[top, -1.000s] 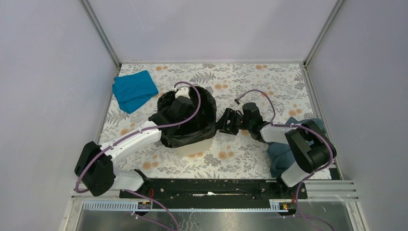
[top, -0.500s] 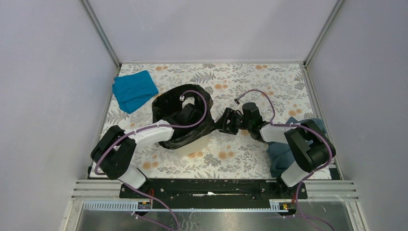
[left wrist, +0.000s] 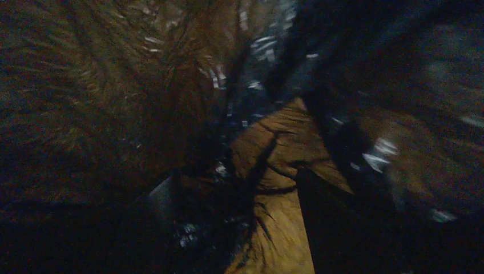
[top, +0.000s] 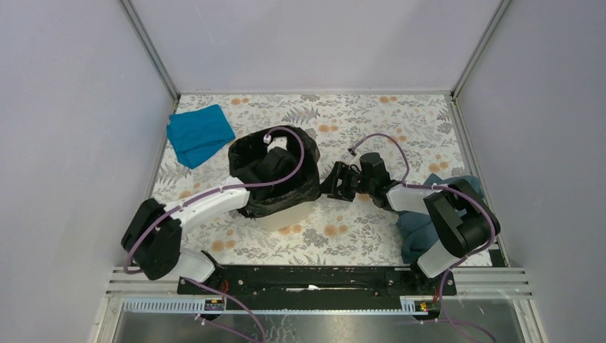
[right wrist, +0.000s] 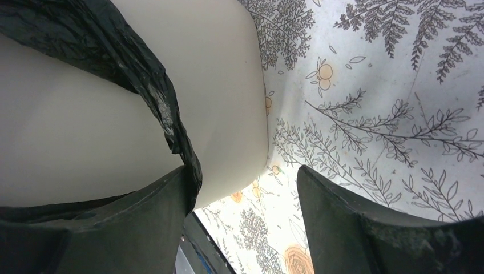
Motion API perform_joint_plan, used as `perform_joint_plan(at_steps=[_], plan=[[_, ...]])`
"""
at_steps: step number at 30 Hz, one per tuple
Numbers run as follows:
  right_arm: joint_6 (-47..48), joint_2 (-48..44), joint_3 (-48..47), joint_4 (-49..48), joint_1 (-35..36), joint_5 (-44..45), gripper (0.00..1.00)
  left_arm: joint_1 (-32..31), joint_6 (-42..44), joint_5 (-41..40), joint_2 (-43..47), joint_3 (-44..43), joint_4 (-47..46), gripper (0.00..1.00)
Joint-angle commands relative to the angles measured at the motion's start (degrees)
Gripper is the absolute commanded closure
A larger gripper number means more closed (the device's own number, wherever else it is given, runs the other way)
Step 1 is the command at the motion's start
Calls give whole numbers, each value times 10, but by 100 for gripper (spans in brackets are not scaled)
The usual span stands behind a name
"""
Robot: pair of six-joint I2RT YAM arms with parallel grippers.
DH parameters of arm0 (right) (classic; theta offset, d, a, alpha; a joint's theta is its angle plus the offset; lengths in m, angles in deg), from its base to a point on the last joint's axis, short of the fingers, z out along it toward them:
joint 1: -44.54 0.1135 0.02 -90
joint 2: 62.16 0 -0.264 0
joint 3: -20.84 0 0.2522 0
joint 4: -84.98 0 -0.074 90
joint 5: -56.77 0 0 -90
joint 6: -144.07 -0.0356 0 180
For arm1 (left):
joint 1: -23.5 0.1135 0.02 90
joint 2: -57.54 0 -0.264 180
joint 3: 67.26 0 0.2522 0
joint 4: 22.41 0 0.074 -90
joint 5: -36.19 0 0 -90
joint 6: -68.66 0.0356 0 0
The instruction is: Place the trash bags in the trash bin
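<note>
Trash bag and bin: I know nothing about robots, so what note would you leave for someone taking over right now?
Left gripper: down inside the black trash bag, which lines the beige trash bin. It is open; its wrist view is dark and blurred.
Right gripper: open, beside the bin's right wall, holding nothing.
Done: the bag sits in the bin, its edge folded out over the rim.
Left: probably press the bag down inside, then lift the gripper out.

Trash bag [top: 306, 180]: thin glossy wrinkled black plastic. Trash bin [right wrist: 74, 131]: smooth cream plastic, seemingly matt.
</note>
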Motion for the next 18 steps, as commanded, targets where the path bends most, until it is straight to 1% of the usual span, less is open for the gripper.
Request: perform_joint_plan(at_steps=[1, 5, 8, 13, 18], plan=[[15, -42, -20, 14, -4, 8, 24, -2, 10, 22, 67, -37, 42, 20], [36, -64, -38, 59, -10, 29, 23, -2, 8, 23, 113, -44, 75, 16], [52, -77, -39, 88, -18, 43, 20, -1, 23, 38, 153, -63, 91, 11], [59, -97, -48, 114, -30, 60, 14, 3, 52, 44, 179, -155, 161, 6], [65, -87, -85, 133, -31, 64, 13, 4, 65, 22, 204, -182, 190, 3]])
